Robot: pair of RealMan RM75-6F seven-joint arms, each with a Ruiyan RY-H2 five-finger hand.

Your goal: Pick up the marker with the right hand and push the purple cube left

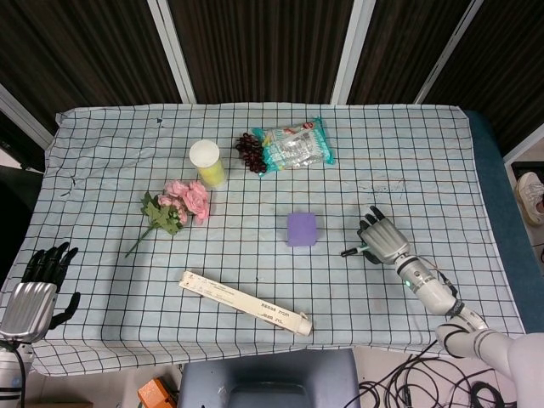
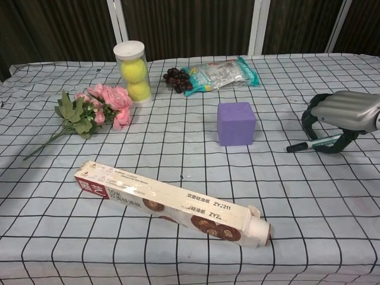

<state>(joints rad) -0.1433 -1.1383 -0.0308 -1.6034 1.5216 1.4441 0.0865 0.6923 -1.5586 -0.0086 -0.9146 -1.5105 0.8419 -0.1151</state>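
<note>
The purple cube [image 1: 302, 229] [image 2: 236, 123] sits on the checked cloth near the table's middle. To its right lies the marker [image 1: 350, 252] [image 2: 303, 145], black-tipped with a green-and-white barrel, now almost level and pointing toward the cube. My right hand [image 1: 384, 240] [image 2: 341, 116] rests low on the cloth, and its curled fingers and thumb grip the marker's rear end. The marker's tip is a short gap from the cube. My left hand [image 1: 38, 285] hangs off the table's front left corner, fingers apart, holding nothing.
A long baking paper box [image 1: 245, 302] [image 2: 172, 202] lies diagonally in front of the cube. Pink flowers [image 1: 174, 206] [image 2: 95, 107] lie to the cube's left. At the back stand a tennis ball tube [image 1: 206, 161] [image 2: 133, 71], grapes [image 1: 250, 151] and a snack bag [image 1: 296, 144].
</note>
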